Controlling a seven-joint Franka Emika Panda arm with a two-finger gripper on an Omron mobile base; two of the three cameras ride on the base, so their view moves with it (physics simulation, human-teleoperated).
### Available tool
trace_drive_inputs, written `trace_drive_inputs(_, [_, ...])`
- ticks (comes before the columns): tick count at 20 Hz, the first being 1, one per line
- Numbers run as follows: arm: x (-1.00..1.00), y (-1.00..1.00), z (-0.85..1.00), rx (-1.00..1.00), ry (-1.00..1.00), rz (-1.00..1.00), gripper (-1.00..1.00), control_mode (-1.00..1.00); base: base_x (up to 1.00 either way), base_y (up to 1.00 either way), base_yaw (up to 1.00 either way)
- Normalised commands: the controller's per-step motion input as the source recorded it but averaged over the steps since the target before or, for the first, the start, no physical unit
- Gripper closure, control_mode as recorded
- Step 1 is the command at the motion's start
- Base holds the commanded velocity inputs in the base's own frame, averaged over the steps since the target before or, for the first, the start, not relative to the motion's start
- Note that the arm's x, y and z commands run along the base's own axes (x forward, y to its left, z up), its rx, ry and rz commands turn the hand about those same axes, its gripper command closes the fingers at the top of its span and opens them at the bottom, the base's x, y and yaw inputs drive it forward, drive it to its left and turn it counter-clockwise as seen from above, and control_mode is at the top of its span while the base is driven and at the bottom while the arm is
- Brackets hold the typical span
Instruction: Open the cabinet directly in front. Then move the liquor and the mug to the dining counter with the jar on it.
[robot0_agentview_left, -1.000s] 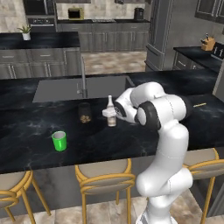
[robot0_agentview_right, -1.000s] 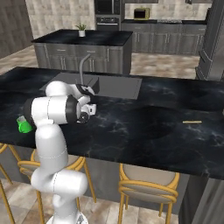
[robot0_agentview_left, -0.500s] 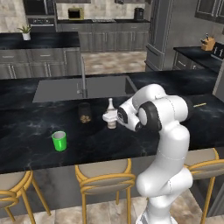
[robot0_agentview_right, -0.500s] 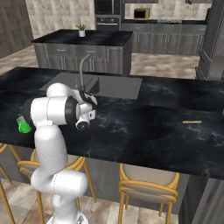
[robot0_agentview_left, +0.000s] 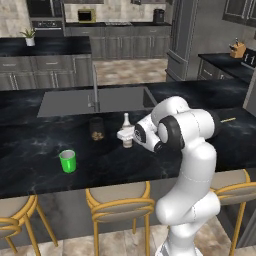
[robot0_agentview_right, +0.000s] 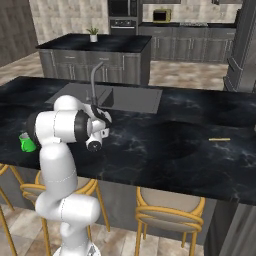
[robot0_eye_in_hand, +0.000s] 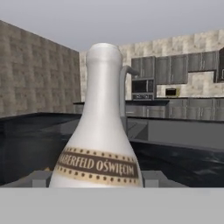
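Pale liquor (robot0_agentview_left: 127, 132) stood upright on the black table (robot0_agentview_left: 30, 150), right of the jar (robot0_agentview_left: 96, 128), straddled by the spread end effector (robot0_agentview_left: 126, 135), apparently placed there to join the jar.

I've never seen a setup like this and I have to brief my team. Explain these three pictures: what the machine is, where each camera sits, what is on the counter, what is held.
It is a white robot arm on a drivable base, in a rendered kitchen. Two cameras ride behind it, left and right; the third looks out from its hand. On the long black marble counter stand a bright green mug, a small dark jar and a slim pale bottle. The hand's fingers sit either side of the middle of the bottle, which stands on the counter; whether they grip it I cannot tell.
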Motion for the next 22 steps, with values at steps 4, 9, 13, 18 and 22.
trace_drive_inputs(4, [0.0, 0.0, -0.02, 0.0, -0.01, 0.0, 1.0, -1.0, 0.0, 0.0, 0.0])
trace_drive_inputs(9, [0.0, 0.0, 0.0, 0.0, -0.15, 0.0, 1.0, -1.0, 0.0, 0.0, 0.0])
trace_drive_inputs(13, [0.0, 0.0, 0.0, 0.0, -0.11, 0.0, 1.0, -1.0, 0.0, 0.0, 0.0])
trace_drive_inputs(18, [0.0, 0.0, 0.0, 0.0, 0.0, 0.0, 1.0, -1.0, 0.0, 0.0, 0.0])
trace_drive_inputs(22, [0.0, 0.0, 0.0, 0.0, 0.0, 0.0, -1.0, -1.0, 0.0, 0.0, 0.0])
